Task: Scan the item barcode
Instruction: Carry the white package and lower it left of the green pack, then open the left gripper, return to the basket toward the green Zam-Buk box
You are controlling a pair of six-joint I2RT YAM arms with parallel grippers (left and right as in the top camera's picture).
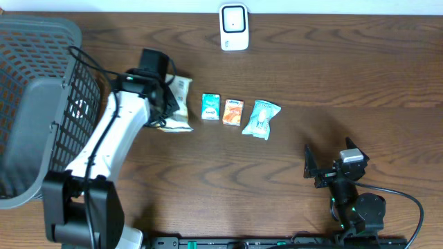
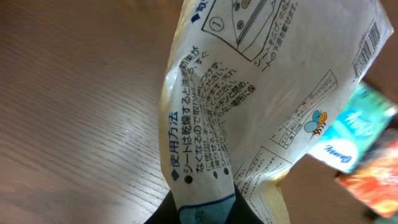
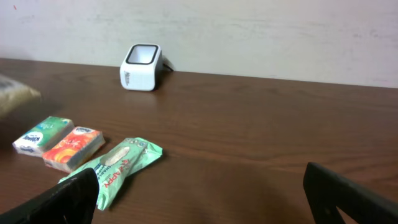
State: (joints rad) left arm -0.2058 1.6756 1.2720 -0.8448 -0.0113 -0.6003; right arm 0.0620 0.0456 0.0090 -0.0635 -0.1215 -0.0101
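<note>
**Left hand clamped on the white packet; right hand wide open**

Your desk (image 1: 332, 69) is dark wood with long streaked grain. At 9 o'clock in the overhead view sits the grey plastic basket (image 1: 34, 104), with lattice walls and a rounded rim, cut off by the frame edge.

The white packet (image 1: 181, 104) is just left of centre, at the 9 o'clock end of the row of goods. It is a crinkled, glossy film pouch, pinched at one end by your left hand (image 1: 165, 104). You cannot tell whether it touches the desk. The left wrist view shows black Japanese print, a circled 1, a small bee drawing, and a barcode (image 2: 368, 48) partly cut off at 2 o'clock.

At 5 o'clock your right hand (image 1: 331, 160) holds nothing, its black fingers spread apart.

The scanner (image 1: 234, 28) is a white rounded box with a dark window, at 12 o'clock.

The pale green packet (image 1: 261, 118) is soft crimped film with red lettering too small to read. The orange pack (image 1: 232, 111) and teal pack (image 1: 210, 107) are small flat blocks, their print blurred.
</note>
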